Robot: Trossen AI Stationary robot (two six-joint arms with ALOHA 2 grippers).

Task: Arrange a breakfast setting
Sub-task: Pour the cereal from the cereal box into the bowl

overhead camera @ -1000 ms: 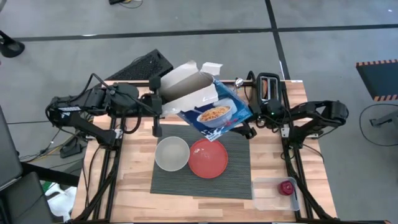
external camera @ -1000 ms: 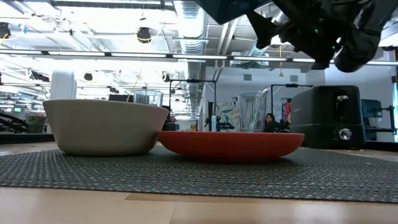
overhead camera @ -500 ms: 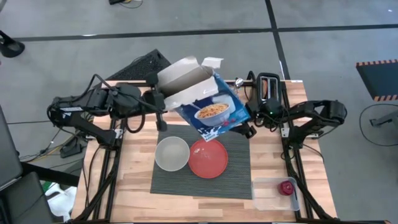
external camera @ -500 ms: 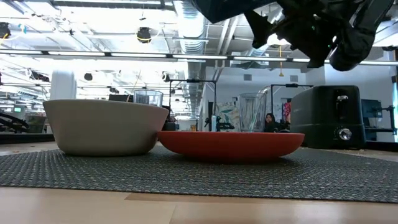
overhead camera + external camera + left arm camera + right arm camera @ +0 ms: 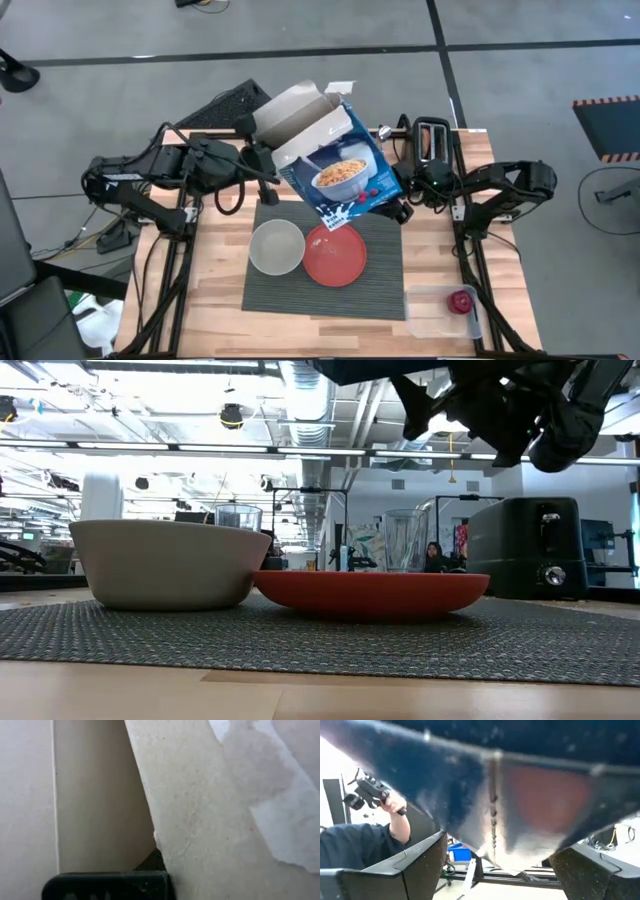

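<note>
While the right claw (image 5: 398, 208) grips an open cereal box (image 5: 335, 170), pale bowl (image 5: 276, 247) empty, left claw (image 5: 262, 160) pinching flap.

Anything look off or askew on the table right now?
The cereal box hangs tilted in the air above the plate, its top flaps open, held between the right claw and the left claw. Bowl and plate sit neatly on the placemat; nothing spilled.

Black toaster (image 5: 434, 138) at the table's (image 5: 210, 300) far edge.
</note>
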